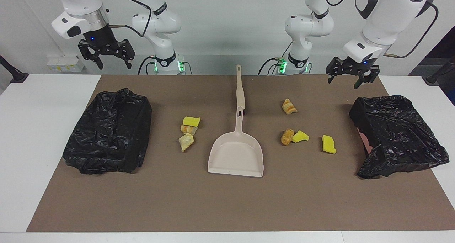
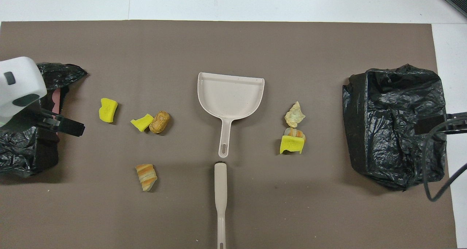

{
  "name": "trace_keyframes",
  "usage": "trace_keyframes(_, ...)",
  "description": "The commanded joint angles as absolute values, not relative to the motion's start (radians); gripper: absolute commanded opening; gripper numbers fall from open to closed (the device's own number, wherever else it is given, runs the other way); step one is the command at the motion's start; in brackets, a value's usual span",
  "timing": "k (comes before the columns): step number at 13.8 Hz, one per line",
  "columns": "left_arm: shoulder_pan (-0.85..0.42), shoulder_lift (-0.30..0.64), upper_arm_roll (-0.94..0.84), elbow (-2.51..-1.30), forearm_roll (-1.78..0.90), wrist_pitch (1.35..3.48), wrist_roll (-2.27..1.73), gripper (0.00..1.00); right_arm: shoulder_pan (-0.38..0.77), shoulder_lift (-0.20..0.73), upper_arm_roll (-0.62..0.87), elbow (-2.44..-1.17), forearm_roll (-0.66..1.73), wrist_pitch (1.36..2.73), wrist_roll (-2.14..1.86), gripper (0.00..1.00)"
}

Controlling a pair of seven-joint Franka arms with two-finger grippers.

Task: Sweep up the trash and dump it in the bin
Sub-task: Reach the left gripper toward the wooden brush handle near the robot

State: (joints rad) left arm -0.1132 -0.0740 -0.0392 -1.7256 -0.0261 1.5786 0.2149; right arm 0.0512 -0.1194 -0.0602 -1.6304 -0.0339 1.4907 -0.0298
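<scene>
On the brown mat, facing view:
Trash: seven small lumps in two groups, one on each side of the beige plastic dustpan (image 1: 236,157). Toward the right arm's end, a yellow sponge chunk (image 1: 191,121), a tan bread-like bit (image 1: 188,129) and a pale beige lump (image 1: 186,142) sit touching in a row. Toward the left arm's end lie a striped orange bread bit (image 1: 289,106), an orange-tan lump (image 1: 287,136) touching a yellow sponge wedge (image 1: 300,136), and a yellow sponge block (image 1: 328,144).
Open room: bare mat (image 1: 227,204) along the edge farthest from the robots.
Left gripper (image 1: 349,78): raised, jaws spread, holding nothing.
Right gripper (image 1: 106,58): raised, jaws spread, holding nothing.

Overhead view:
Beige brush handle (image 2: 220,201): in line with the dustpan's handle, just apart.
Bins: two black-bagged bins (image 2: 396,125) (image 2: 22,150) at the mat's ends.
Left arm: its gripper's black tip shows beside one bin.
</scene>
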Motion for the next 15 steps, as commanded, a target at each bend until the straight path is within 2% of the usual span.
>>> trace_keyframes(1,-0.184,-0.138,-0.026,-1.842,-0.029,1.597,0.209,1.0,0.054,-0.129,-0.067,-1.637,-0.028,1.493,-0.044,1.0)
trace_keyframes(6,-0.38,-0.222,-0.026,-2.023,-0.034,1.723,0.025,1.0,0.051,-0.129,-0.067,-1.637,-0.029,1.491,-0.051,1.0)
trace_keyframes(10,-0.541,-0.229,-0.026,-2.097,-0.034,1.796,-0.154,1.0,0.051,-0.13,-0.066,-1.637,-0.026,1.493,-0.054,1.0)
trace_keyframes(15,-0.675,-0.197,-0.026,-2.252,-0.034,2.002,-0.277,1.0,0.052,-0.13,-0.066,-1.637,-0.028,1.491,-0.054,1.0)
